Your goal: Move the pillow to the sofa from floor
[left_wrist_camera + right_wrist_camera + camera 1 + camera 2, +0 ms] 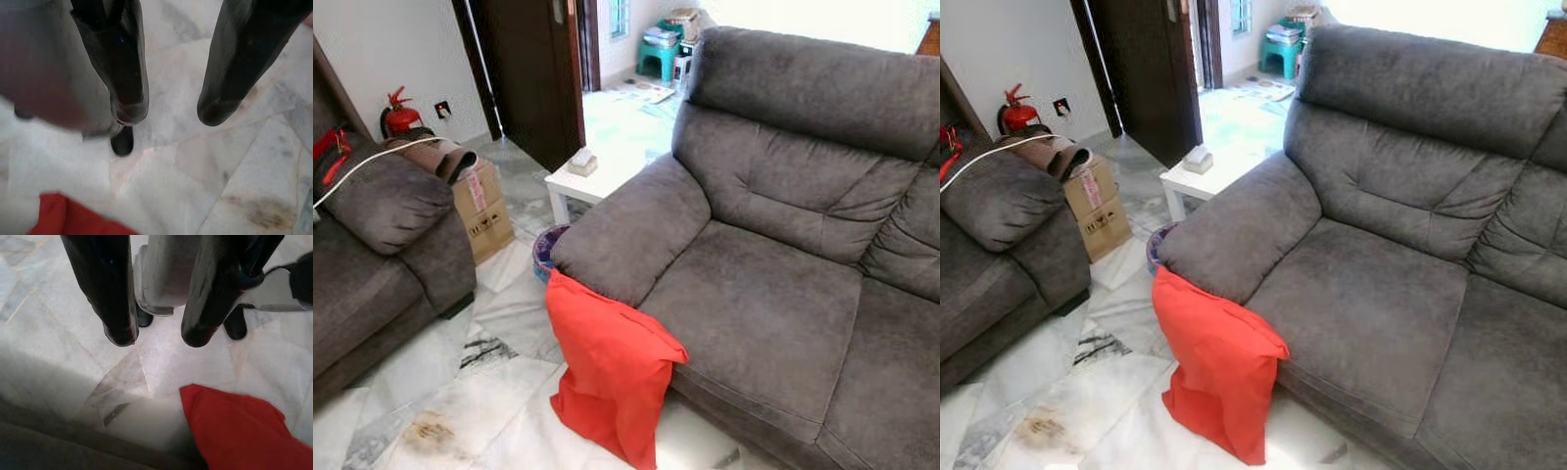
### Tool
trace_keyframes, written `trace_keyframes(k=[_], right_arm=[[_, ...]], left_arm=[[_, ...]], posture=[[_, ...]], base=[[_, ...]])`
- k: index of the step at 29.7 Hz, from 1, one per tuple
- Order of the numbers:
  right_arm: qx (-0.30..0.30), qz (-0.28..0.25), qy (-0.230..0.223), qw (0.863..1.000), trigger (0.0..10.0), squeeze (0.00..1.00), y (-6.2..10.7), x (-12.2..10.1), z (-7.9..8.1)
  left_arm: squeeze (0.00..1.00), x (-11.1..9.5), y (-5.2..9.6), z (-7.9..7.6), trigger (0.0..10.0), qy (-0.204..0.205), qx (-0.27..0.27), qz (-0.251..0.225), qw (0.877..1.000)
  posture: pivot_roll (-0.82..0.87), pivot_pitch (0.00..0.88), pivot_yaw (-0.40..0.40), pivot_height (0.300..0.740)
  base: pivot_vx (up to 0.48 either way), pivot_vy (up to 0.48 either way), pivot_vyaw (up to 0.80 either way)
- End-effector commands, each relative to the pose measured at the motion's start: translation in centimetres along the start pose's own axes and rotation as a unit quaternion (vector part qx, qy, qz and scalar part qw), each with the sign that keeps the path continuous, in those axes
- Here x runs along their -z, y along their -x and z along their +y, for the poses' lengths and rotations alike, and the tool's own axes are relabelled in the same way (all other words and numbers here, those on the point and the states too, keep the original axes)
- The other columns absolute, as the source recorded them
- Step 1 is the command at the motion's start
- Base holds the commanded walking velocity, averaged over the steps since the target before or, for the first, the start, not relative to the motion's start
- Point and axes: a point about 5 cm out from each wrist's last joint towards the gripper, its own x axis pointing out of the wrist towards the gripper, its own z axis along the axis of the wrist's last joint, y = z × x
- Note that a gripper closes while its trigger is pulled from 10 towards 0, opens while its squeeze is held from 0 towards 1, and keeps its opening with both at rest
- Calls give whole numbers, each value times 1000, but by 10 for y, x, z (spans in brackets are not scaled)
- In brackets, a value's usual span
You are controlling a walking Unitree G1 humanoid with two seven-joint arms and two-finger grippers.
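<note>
A large grey sofa [773, 284] filled the right of the room, with a second grey sofa [372, 255] at the left across a pale marble floor [460, 401]. The red pillow [612, 367] stood on the floor, propped upright against the front of the large sofa, its top corner touching the underside of the armrest and its lower end on the tiles (none of it yet on the seat cushion). Behind the armrest stood a small white bench [592, 176] carrying a tissue box [581, 161], with a cardboard box [481, 208] and a red fire extinguisher [399, 115] near the second sofa.

In the left wrist view, the left gripper [168, 115] hung over bare tiles, its two black fingers [127, 73] set wide apart and holding nothing; a corner of the pillow lay well beyond the tips, untouched. In the right wrist view, the right gripper [154, 338] also hung empty, its fingers [105, 293] parted with a clear gap, the pillow's corner lying near but below the tips, beside the sofa's base.
</note>
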Motion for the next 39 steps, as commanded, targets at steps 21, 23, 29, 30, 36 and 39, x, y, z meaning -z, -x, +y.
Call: trace_keyframes(k=[21,23,29,30,36,39], right_arm=[[-6,5,-16,1000,10000,0,0,4,3],[-8,7,-10,1000,10000,0,0,4,4],[-9,9,-6,1000,10000,0,0,4,4],[-9,9,-3,1000,10000,0,0,4,4],[-8,9,2,1000,10000,0,0,3,3],[-7,9,-3,1000,10000,0,0,3,3]], left_arm=[[0,11,4,10,10000,0,-5,14,1000],[0,12,4,10,10000,0,-5,15,1000],[0,13,4,10,10000,-1,-4,18,1000],[0,13,4,10,10000,-1,-4,18,1000],[0,13,4,10,10000,0,-4,19,1000],[0,13,4,9,10000,-1,-3,19,1000]], posture=[[-47,81,44,740],[-46,81,44,740],[-45,79,45,740],[-45,79,45,740],[-45,78,46,740],[-44,78,46,740]], base=[[63,0,267],[268,0,0],[268,0,0],[266,0,0],[270,0,638],[269,0,267]])
